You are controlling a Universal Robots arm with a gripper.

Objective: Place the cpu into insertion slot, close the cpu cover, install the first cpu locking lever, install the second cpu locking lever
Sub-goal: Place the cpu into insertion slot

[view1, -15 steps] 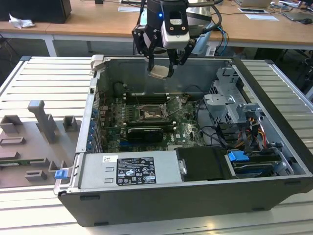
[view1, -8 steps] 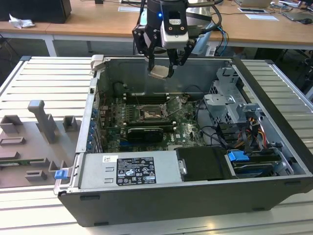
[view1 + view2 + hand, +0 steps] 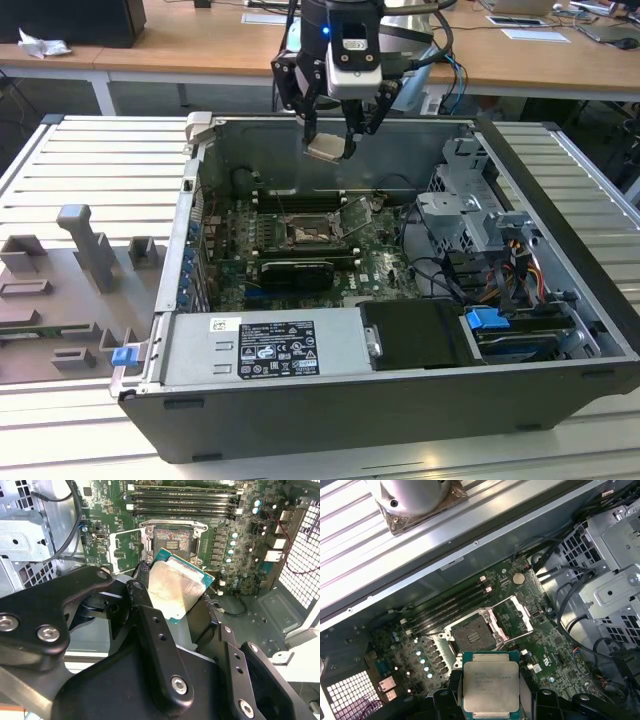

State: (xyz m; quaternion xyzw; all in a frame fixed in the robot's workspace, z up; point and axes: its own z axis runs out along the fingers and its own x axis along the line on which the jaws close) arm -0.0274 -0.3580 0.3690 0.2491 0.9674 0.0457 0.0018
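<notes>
One pincer (image 3: 330,143): closed on the cpu (image 3: 491,685) by its edges.
cpu cover (image 3: 516,616): tipped up, so the insertion slot (image 3: 472,636) is bare.

exterior view: high, oblique, whole case (image 3: 350,425) | both wrist views: close above, sharing insertion slot (image 3: 172,542) (image 3: 472,632)

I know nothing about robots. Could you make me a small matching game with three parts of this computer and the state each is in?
Things:
1. cpu
2. insertion slot
3. cpu cover

States:
A. swung open, tilted up beside the socket
B. held aloft by the tool
C. empty and uncovered

Pairs: 1-B, 2-C, 3-A
</notes>
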